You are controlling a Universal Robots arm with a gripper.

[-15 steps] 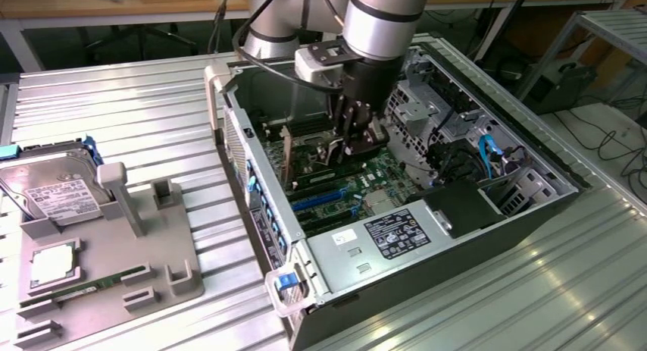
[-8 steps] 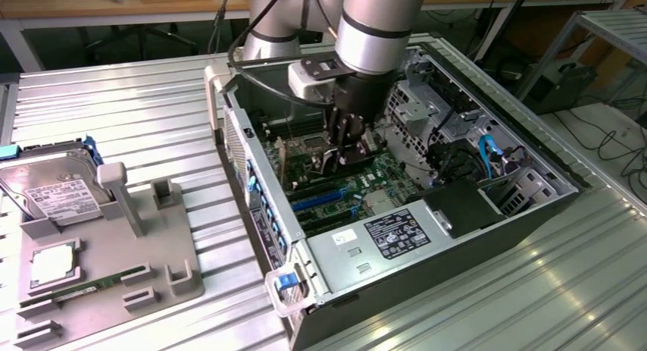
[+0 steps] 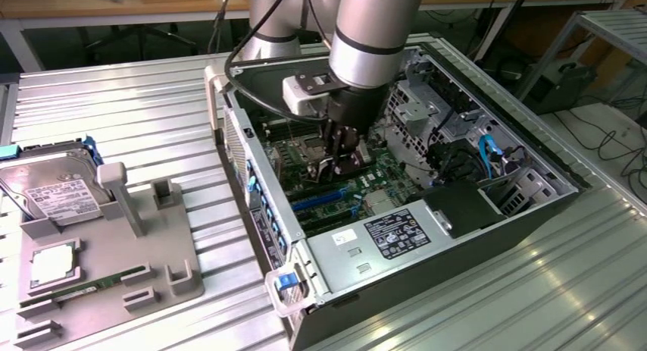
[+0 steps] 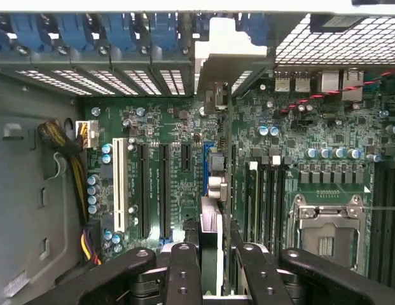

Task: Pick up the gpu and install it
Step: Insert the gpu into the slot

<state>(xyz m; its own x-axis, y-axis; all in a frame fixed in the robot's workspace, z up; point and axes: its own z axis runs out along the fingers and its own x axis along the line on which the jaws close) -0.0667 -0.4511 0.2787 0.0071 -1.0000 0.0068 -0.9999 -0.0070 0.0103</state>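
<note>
My gripper (image 3: 339, 167) is down inside the open computer case (image 3: 265, 207), over the green motherboard (image 3: 303, 186). It is shut on the gpu (image 3: 350, 169), which stands on edge between the fingers (image 4: 185, 274). In the wrist view the gpu (image 4: 213, 251) shows edge-on, running from my gripper (image 4: 216, 279) along the blue slot (image 4: 208, 159), and its silver bracket (image 4: 226, 54) sits against the case's rear slot openings. Whether the card sits fully down in the slot I cannot tell.
A grey holder tray (image 3: 151, 271) at the exterior view's left carries a hard drive (image 3: 51, 186), a processor (image 3: 56, 264) and a RAM stick (image 3: 96, 284). Inside the case are the power supply (image 3: 404, 233), the drive cage (image 3: 420, 108), blue cables (image 3: 490, 158) and the processor socket (image 4: 327, 232).
</note>
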